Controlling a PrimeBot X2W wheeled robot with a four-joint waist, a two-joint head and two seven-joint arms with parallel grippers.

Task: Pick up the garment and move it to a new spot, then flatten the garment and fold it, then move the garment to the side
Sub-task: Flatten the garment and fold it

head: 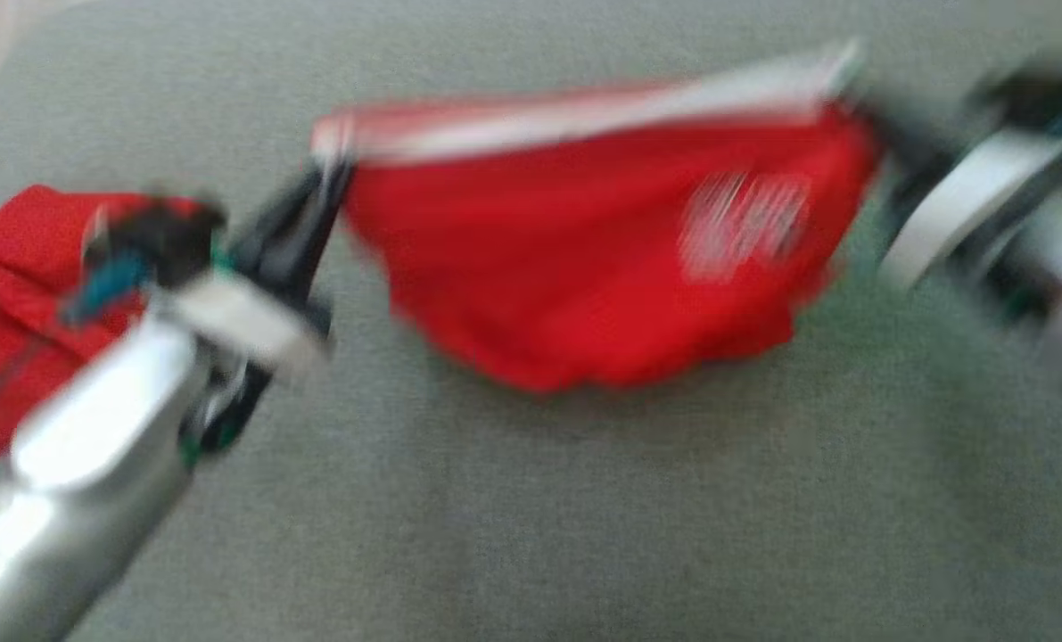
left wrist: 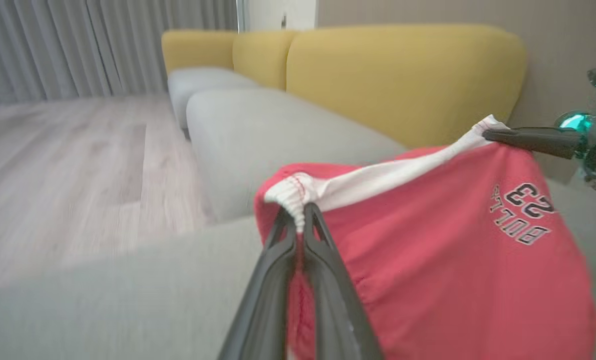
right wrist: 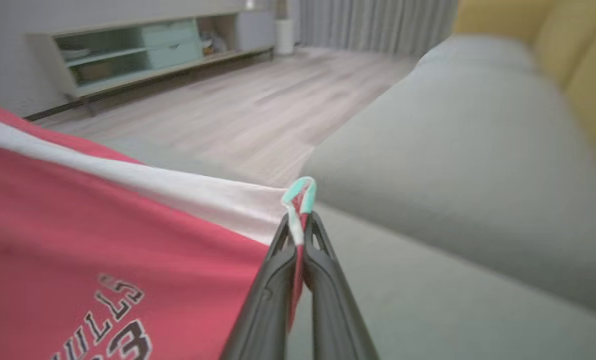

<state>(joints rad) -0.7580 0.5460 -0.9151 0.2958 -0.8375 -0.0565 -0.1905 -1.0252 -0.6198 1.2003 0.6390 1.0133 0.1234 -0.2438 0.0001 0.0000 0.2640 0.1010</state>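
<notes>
The garment is a pair of red shorts with a white side stripe and printed lettering, stretched in the air above a grey sofa seat. My left gripper is shut on the stripe's left end, and its dark fingers pinch the gathered white band. The right gripper is shut on the other end of the band. In the right wrist view my right gripper clamps the white corner of the garment. The left wrist view shows the garment hanging slack below the band. The head view is blurred.
A second red cloth lies at the left edge of the grey seat. Yellow back cushions rise behind the sofa. Wooden floor and a low shelf unit lie beyond the seat's edge.
</notes>
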